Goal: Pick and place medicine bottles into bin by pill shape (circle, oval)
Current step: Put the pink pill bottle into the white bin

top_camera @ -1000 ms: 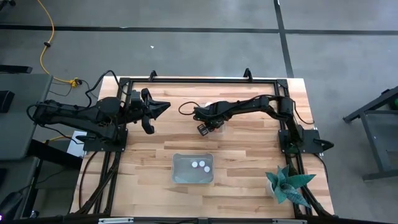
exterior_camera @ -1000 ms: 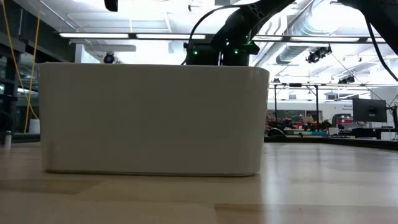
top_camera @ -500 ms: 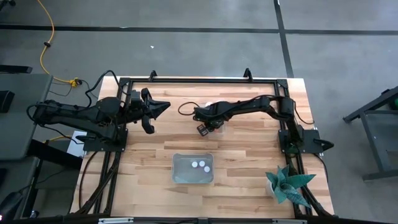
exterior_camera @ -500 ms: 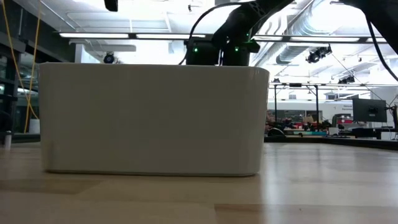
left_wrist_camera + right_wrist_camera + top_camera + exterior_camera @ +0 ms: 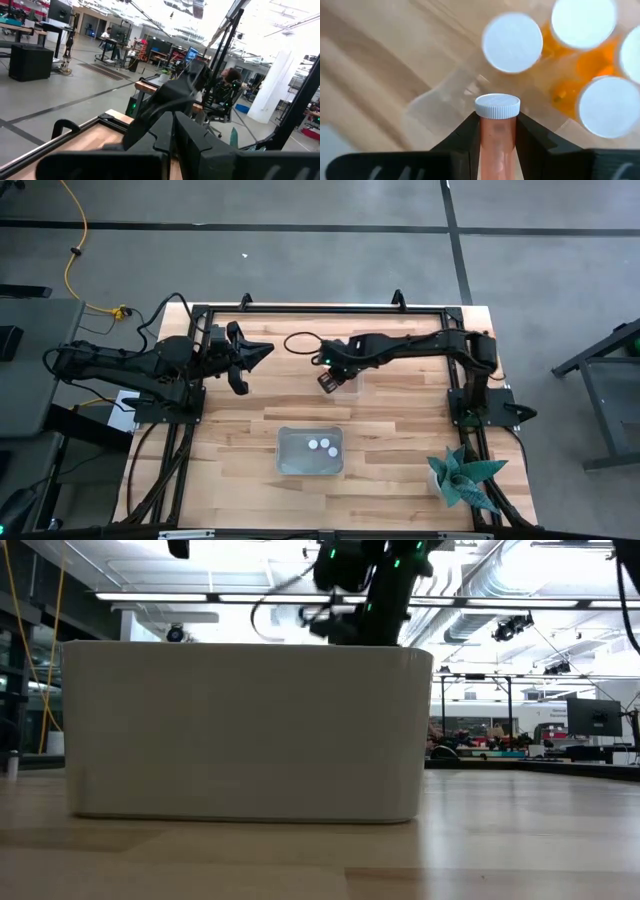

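Note:
My right gripper [image 5: 328,380] is over the middle of the table, shut on a medicine bottle [image 5: 497,145] with a white cap and a pinkish see-through body. Under it, several more white-capped orange bottles [image 5: 512,42] [image 5: 582,22] [image 5: 610,105] stand upright in a clear container. A clear bin [image 5: 282,450] nearer the front edge holds three white-capped bottles [image 5: 313,444] [image 5: 331,447]. In the low view the bin [image 5: 240,730] fills the middle and hides the bottles. My left gripper [image 5: 250,362] waits open and empty at the left. My right gripper pinches the bottle's body just below the cap [image 5: 497,131] between its two fingers [image 5: 465,137], one on each side. The bottle lies along the fingers with its white cap [image 5: 497,106] at their free ends. It is clear of the table and of the bottles below.
A black metal frame [image 5: 330,308] runs round the table's far and side edges. A green plant [image 5: 462,478] stands at the near right corner. A black cable loop [image 5: 298,342] lies beside the right arm. Bare wood shows on both sides of the bin.
My right gripper has gone up with the bottle, still shut on it, and its arm has stretched out straighter across the table. In the low view the arm now stands higher above the bin's rim.

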